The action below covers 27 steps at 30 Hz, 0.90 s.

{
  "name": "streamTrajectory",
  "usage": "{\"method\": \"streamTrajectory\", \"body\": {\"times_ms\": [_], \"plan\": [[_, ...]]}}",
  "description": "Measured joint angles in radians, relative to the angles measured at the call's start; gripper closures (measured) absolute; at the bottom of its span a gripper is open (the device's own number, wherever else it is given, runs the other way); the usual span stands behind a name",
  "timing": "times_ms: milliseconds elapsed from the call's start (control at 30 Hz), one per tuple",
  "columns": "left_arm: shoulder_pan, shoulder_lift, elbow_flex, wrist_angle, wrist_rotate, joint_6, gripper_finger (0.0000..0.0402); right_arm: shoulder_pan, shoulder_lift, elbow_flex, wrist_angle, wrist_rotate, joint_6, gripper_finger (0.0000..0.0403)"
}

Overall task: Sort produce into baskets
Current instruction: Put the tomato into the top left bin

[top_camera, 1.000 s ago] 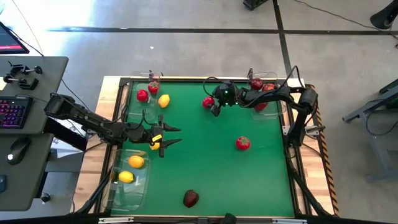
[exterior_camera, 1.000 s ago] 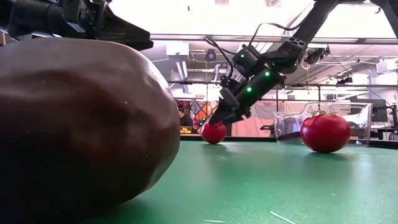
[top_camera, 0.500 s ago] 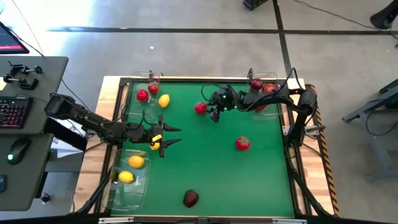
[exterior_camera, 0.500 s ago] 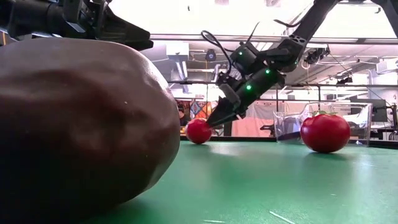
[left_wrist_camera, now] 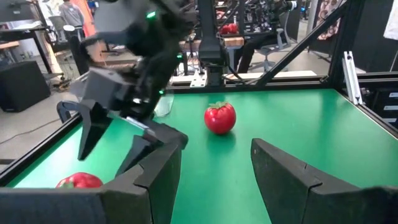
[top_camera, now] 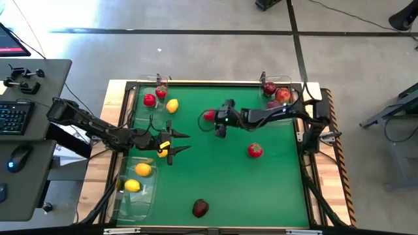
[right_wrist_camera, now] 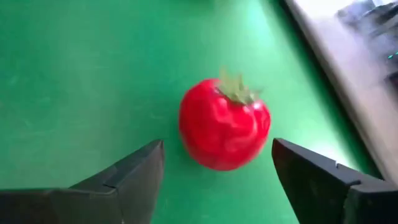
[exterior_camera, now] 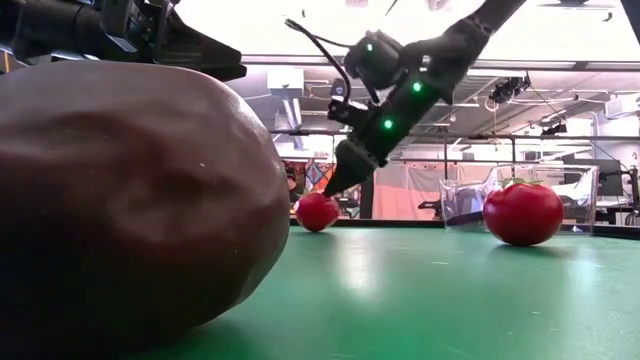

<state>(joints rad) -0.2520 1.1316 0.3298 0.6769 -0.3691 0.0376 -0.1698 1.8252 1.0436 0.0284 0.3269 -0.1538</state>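
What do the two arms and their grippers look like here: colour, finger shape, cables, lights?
Both arms are dark and jointed. The left gripper has two tapered black fingers and a yellow patch behind them. The right gripper has dark wedge-shaped fingers, green indicator lights on its wrist, and a thin black cable looping above it.

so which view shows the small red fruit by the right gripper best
The right wrist view: the small red fruit fills the frame between the open fingers, unheld. The high view shows a red dot beside the right gripper; the low view shows it far off.
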Motion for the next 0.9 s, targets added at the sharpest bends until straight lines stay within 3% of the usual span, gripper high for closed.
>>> {"method": "streamTrajectory", "body": {"times_ms": [67,167,333,467,733,900], "plan": [[0.0,0.0,0.0,0.0,0.0,0.0,0.0218,0.023,0.0,0.018,-0.019,0.071,-0.023,0.0107],[0.0,0.0,0.0,0.0,0.0,0.0,0.0218,0.023,0.0,0.042,-0.031,0.081,0.022,0.0105],[0.0,0.0,0.0,0.0,0.0,0.0,0.0218,-0.025,-0.001,0.061,-0.038,0.051,0.157,0.0105],[0.0,0.0,0.0,-0.006,0.0,0.0,0.0218,-0.064,-0.001,0.053,-0.043,-0.05,0.174,0.0105],[0.0,0.0,0.0,-0.016,0.0,0.0,0.0218,-0.031,0.002,0.005,-0.003,-0.088,-0.235,0.0105],[0.0,0.0,0.0,-0.016,0.0,-0.003,0.0218,-0.002,0.003,-0.006,-0.011,0.006,-0.419,0.0105]]}}
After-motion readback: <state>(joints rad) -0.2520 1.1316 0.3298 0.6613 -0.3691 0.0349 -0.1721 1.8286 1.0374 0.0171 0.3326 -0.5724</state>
